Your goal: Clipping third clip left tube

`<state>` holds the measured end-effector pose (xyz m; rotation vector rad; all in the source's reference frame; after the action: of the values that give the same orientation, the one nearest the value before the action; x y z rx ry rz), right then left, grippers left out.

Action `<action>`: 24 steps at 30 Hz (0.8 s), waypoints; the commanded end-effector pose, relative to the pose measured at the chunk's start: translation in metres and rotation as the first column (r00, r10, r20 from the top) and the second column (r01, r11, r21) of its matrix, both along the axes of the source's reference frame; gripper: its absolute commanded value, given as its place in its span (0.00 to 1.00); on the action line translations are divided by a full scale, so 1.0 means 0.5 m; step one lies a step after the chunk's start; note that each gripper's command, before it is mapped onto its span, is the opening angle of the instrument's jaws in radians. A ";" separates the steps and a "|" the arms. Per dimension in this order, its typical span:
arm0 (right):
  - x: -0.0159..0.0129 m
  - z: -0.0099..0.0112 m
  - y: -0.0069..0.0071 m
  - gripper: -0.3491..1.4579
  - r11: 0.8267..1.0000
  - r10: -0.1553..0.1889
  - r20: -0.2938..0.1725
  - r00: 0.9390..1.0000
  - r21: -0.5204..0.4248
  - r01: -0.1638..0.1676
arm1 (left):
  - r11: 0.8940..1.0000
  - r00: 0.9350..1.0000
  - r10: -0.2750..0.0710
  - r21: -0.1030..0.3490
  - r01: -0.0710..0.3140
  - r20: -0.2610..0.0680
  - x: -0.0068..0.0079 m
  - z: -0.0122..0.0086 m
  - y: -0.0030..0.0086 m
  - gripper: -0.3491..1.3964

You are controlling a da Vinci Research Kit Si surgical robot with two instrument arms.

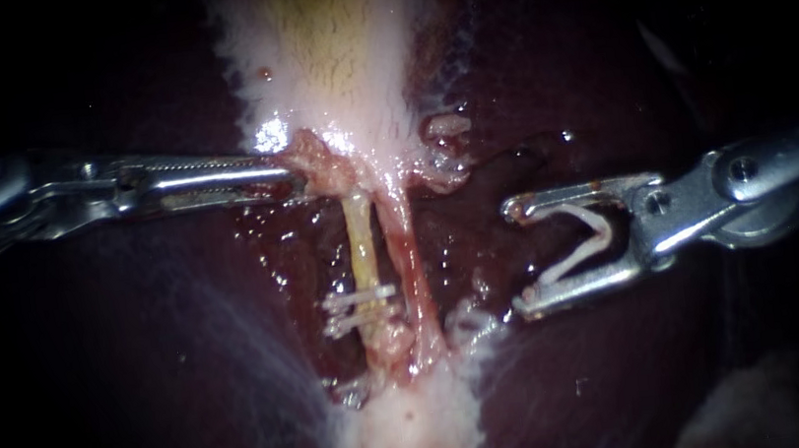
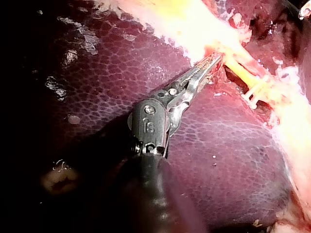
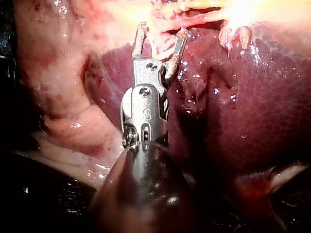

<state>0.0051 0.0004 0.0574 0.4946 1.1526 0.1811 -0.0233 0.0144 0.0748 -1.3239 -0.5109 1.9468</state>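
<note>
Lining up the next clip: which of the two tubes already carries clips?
The yellow left tube, with two white clips across it; the pink right tube beside it is bare.

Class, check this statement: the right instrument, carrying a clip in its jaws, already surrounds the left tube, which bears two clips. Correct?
Not quite. The endoscope view shows the right instrument, carrying its loaded clip, apart from the left tube, off to its side. The tube does bear two clips.
</note>
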 end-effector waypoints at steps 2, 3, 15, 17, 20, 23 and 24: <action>0.0000 0.0000 0.0000 0.47 1.000 0.000 0.000 1.000 0.000 0.000 | 1.000 1.000 0.002 0.003 -0.002 0.002 0.0008 -0.0012 0.0004 0.00; -0.0001 0.0000 0.0000 0.47 1.000 0.000 0.000 1.000 0.000 0.000 | 1.000 1.000 0.003 0.005 -0.003 0.004 0.0014 -0.0021 0.0007 0.00; -0.0002 0.0000 0.0000 0.47 1.000 0.000 0.000 1.000 0.000 0.000 | 0.999 0.999 -0.037 -0.002 0.037 0.021 0.0120 -0.0201 0.0054 0.00; 0.0000 0.0000 0.0000 0.47 1.000 0.000 0.000 1.000 0.000 0.000 | 0.999 0.999 -0.036 -0.007 0.036 0.023 0.0122 -0.0207 0.0055 0.00; 0.0012 0.0001 0.0002 0.47 1.000 -0.009 -0.006 1.000 0.012 0.009 | 0.999 0.999 -0.036 -0.007 0.037 0.023 0.0122 -0.0206 0.0053 0.00; 0.0042 0.0003 0.0005 0.47 0.997 -0.007 -0.004 1.000 0.077 0.008 | 0.999 0.999 -0.037 -0.008 0.037 0.023 0.0122 -0.0207 0.0051 0.00; 0.0053 0.0003 0.0006 0.47 0.996 -0.005 -0.002 1.000 0.089 0.005 | 0.999 0.999 -0.037 -0.008 0.037 0.022 0.0122 -0.0209 0.0050 0.00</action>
<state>0.0086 0.0008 0.0576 0.5970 1.1434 0.2524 -0.0172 0.0169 0.0644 -1.3520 -0.4871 1.9070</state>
